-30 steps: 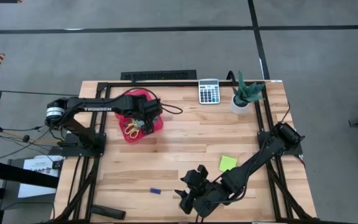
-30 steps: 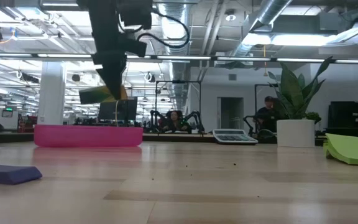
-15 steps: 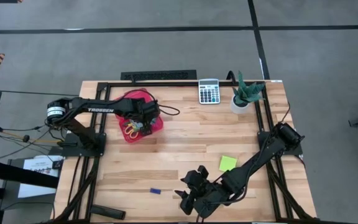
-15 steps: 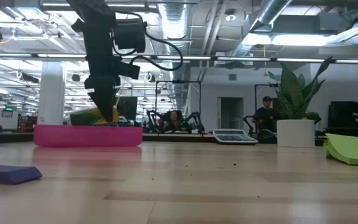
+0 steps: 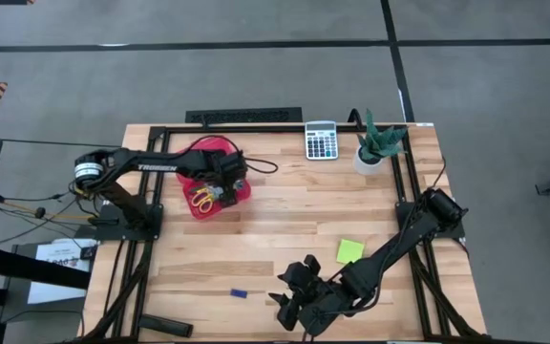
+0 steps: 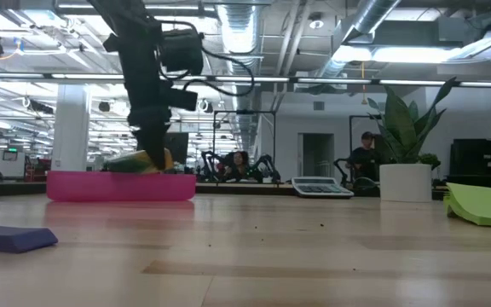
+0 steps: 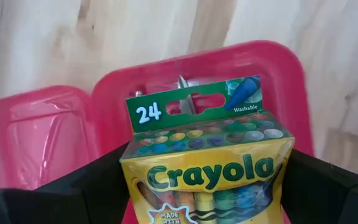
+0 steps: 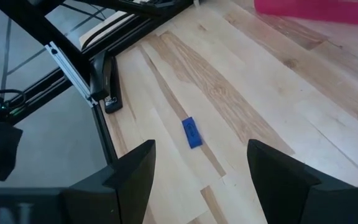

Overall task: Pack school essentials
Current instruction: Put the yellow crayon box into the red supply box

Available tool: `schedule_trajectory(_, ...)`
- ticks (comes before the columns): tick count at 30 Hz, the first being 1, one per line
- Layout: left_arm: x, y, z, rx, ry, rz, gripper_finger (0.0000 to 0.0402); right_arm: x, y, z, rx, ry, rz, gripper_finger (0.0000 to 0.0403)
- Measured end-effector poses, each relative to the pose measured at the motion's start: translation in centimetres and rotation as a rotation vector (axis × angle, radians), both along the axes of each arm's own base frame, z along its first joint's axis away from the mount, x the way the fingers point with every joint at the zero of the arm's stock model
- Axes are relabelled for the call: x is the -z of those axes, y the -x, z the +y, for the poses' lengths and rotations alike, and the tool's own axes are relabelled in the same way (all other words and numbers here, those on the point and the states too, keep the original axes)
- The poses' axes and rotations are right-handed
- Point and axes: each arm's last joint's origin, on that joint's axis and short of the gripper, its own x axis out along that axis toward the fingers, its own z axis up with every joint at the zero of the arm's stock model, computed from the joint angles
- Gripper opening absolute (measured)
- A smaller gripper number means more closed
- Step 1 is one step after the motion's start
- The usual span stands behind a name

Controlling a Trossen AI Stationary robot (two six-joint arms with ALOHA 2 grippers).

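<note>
Wood-plank table (image 5: pixel 285 220) under us, open workshop room behind. We see the crayon box (image 7: pixel 207 174) clamped in the left claw (image 5: pixel 220 183), low over the red case (image 5: pixel 242 193) at the table's far left; in the low view its bottom edge sits at the case rim. Inside the case: yellow-handled scissors (image 5: pixel 200 199), other bits hidden by the claw. Sticky-note pad (image 5: pixel 349 250) and blue eraser (image 5: pixel 240 293) lie out on the table, well apart from the case. Right claw (image 5: pixel 289 298) hovers near the front edge, fingers spread wide, empty. Risk as we judge it: the box looks tilted, so on release it could land on the scissors or hang over the rim and tip out.
</note>
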Motion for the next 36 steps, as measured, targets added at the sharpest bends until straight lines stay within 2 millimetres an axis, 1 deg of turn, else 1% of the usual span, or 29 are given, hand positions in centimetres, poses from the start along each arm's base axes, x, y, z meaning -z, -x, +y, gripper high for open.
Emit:
schedule_trajectory(9,1.9,-0.7,0.2,-0.005,0.043,0.039,0.0326,0.0,0.2,0.2,-0.002,-0.004,0.002,0.0260)
schedule_trajectory(14,2.6,-1.0,0.3,0.016,0.058,0.043,0.0326,0.0,0.3,0.4,-0.002,-0.009,0.003,0.0260)
schedule_trajectory(19,2.6,-1.2,0.3,0.000,0.043,0.022,0.0326,0.0,0.4,0.4,-0.003,-0.007,0.006,0.0260)
schedule_trajectory(24,2.3,-1.1,0.6,-0.046,-0.027,0.053,0.0326,0.1,0.4,0.4,-0.002,-0.004,0.009,0.0260)
schedule_trajectory(36,2.1,-1.2,0.6,-0.066,-0.024,0.055,0.0326,0.1,0.2,0.1,0.006,-0.004,0.009,0.0260)
